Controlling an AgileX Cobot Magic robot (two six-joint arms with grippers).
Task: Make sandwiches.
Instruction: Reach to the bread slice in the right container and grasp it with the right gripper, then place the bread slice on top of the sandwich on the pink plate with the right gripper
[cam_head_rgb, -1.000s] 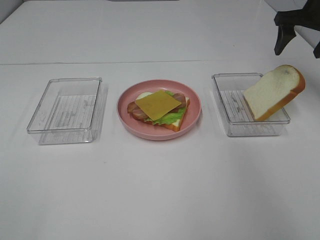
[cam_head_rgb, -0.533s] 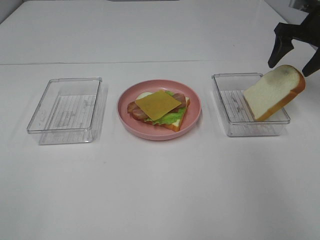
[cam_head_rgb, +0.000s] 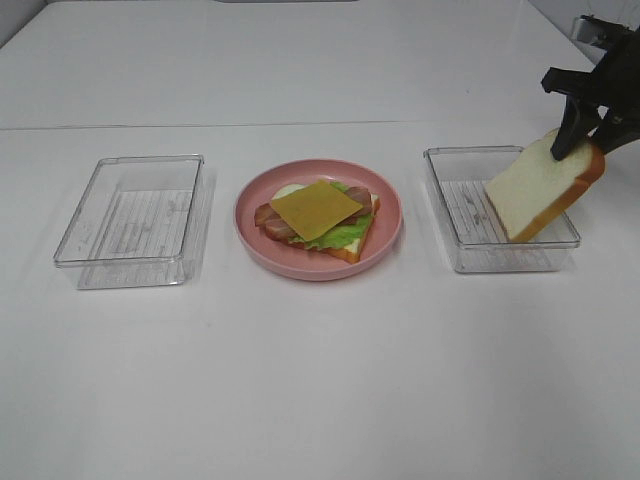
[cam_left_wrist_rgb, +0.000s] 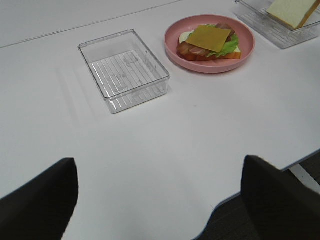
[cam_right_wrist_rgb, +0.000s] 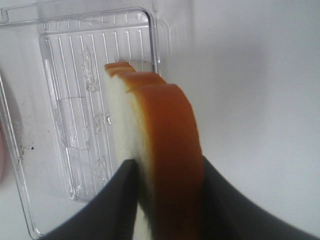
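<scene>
Exterior high view: at the right edge of the frame I have the right arm's jaws (cam_head_rgb: 585, 138) pinching the top corner of the bread slice (cam_head_rgb: 540, 190), which leans tilted on the right-hand rim of the right tray (cam_head_rgb: 452, 235). On the right wrist view the slice sits between both fingers (cam_right_wrist_rgb: 120, 200), crust outward. The left arm's jaws (cam_left_wrist_rgb: 160, 192) stand spread, holding nothing. The stacked sandwich (cam_head_rgb: 318, 218) lies on the pink plate (cam_head_rgb: 390, 205) mid-frame.

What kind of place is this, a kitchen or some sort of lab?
Probably a robot test bench, not a kitchen. The white table is bare apart from toy food: a half-built sandwich on a pink plate, clear plastic trays, and a bread slice pinched by black robot fingers.
</scene>
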